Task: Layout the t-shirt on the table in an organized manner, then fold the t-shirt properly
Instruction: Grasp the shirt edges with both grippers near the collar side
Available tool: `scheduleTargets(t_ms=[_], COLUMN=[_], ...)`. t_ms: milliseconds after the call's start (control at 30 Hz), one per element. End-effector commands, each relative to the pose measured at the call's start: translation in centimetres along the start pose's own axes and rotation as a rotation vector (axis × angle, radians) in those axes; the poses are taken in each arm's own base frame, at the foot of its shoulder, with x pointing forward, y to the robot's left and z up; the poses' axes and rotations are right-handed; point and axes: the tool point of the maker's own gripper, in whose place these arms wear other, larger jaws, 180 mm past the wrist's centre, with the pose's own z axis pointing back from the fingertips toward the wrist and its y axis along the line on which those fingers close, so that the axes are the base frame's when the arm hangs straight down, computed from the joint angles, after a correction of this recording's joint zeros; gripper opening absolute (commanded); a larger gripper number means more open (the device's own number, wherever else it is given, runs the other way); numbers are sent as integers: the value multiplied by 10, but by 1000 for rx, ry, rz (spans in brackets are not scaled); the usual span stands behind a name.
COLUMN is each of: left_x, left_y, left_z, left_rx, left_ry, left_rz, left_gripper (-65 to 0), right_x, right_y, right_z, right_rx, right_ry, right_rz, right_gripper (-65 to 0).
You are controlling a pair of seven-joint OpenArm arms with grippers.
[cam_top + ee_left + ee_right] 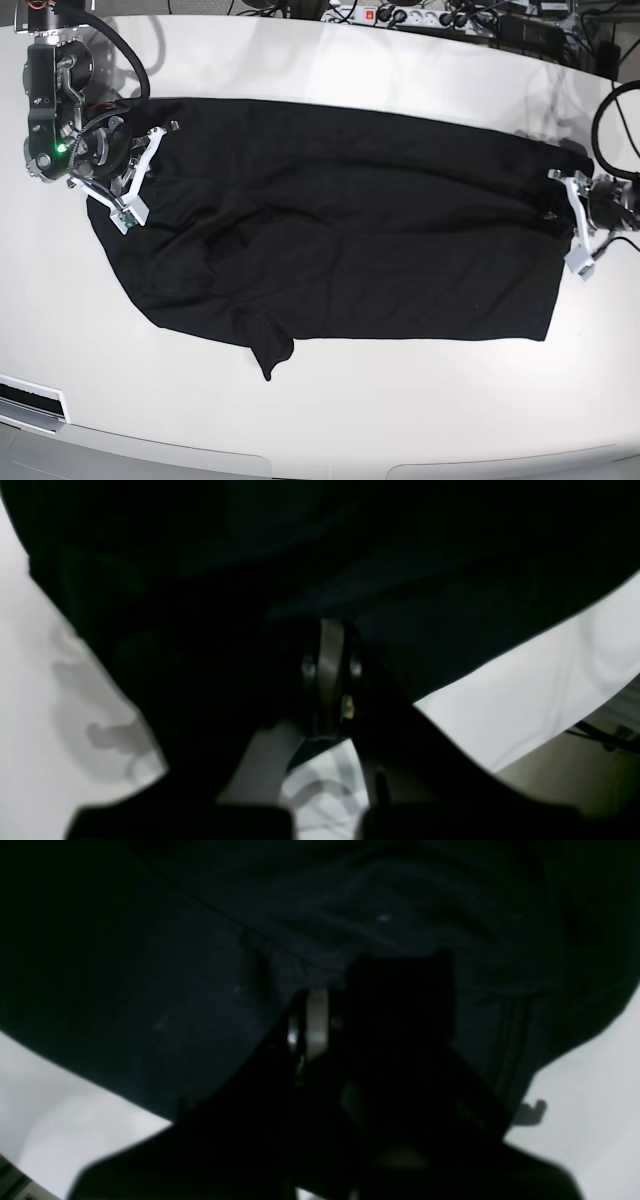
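The black t-shirt lies spread wide across the white table, with wrinkles on its left half and a small flap hanging off its front edge. My right gripper sits at the shirt's left end; in the right wrist view it is shut on the dark fabric. My left gripper sits at the shirt's right edge; in the left wrist view it is shut on the shirt's edge, with white table on both sides.
A power strip with cables runs along the table's back edge. A black cable loops at the far right. The table's curved front edge is near the bottom.
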Motion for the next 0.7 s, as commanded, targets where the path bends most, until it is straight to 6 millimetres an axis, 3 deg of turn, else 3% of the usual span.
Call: scheduleTargets(t_ms=[0,133,467,667], left_x=[14,12,-15,-41], left_y=[5,3,9,10], left_z=[7,-7,-34,-39], left_rx=[9,10,32,30], left_ry=[-51,-68,-52,44], left_rz=[-6,11,80,116], left_gripper=[-650,-650,-650,-650], right_x=[11,11,3,-20], right_y=[-7,-17,-11,-10], right_z=[5,5,-1,-10], right_rx=[-25,-88,-56,-36], right_ry=[-34,-31,-40,42], right_rz=[16,-3,-8,-40], right_gripper=[-650,-650,-650,-650])
